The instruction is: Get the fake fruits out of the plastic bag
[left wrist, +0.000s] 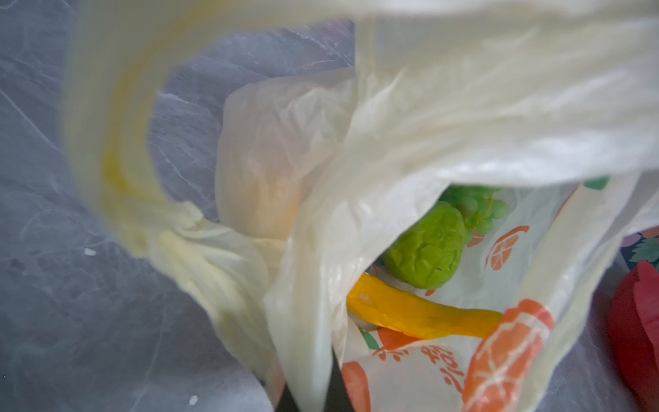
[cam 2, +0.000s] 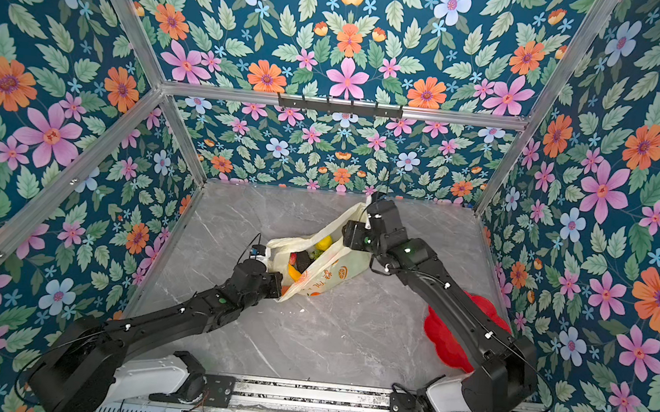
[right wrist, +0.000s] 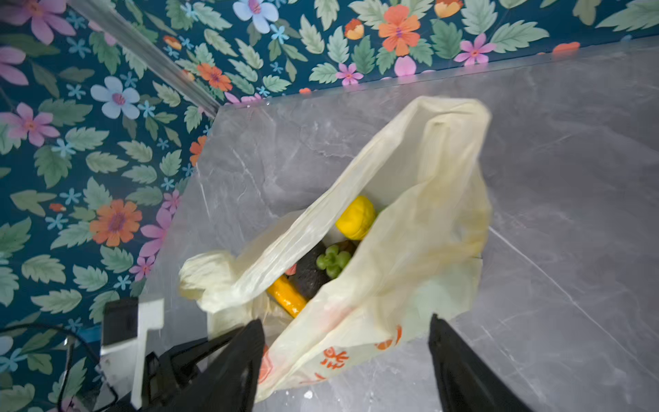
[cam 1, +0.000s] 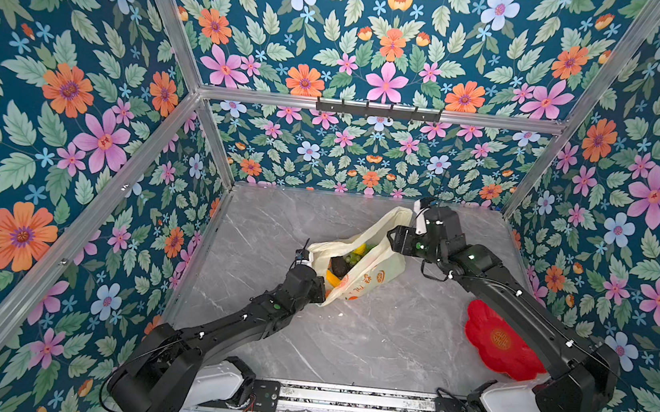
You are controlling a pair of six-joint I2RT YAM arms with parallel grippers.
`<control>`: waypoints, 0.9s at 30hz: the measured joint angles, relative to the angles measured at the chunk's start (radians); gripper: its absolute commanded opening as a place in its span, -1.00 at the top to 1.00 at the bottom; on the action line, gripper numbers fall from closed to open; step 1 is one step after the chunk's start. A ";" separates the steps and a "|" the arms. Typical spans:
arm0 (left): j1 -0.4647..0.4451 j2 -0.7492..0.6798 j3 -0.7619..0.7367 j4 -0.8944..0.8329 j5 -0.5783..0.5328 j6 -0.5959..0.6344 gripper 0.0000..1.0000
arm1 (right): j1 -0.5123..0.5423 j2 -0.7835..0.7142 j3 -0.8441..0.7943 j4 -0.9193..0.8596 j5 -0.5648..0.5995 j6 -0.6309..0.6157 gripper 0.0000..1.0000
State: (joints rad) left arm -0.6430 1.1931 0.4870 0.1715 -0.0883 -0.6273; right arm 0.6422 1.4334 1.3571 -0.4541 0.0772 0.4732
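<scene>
Top views: bag [cam 1: 371,272] on marble table [cam 1: 368,344], floral walls [cam 1: 391,46].

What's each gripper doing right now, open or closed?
Left gripper: closed, pinching the plastic bag.
Right gripper: open, holding nothing.

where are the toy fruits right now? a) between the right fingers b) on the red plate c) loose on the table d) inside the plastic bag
D: in the right wrist view the lemon, avocado, grapes and banana all sit inside the plastic bag.
</scene>
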 measured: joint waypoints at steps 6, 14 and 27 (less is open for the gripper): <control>0.000 0.003 0.005 0.023 -0.008 -0.026 1.00 | 0.135 0.122 0.072 -0.076 0.117 -0.002 -0.37; 0.000 0.004 0.024 0.037 -0.007 -0.046 1.00 | 0.138 0.335 0.212 -0.167 0.265 0.007 -0.40; -0.003 0.039 0.029 0.043 0.031 -0.054 1.00 | 0.083 0.511 0.349 -0.356 0.473 0.046 -0.12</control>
State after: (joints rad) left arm -0.6460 1.2324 0.5163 0.2146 -0.0578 -0.6815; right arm 0.7250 1.9446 1.7065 -0.8101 0.5503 0.5194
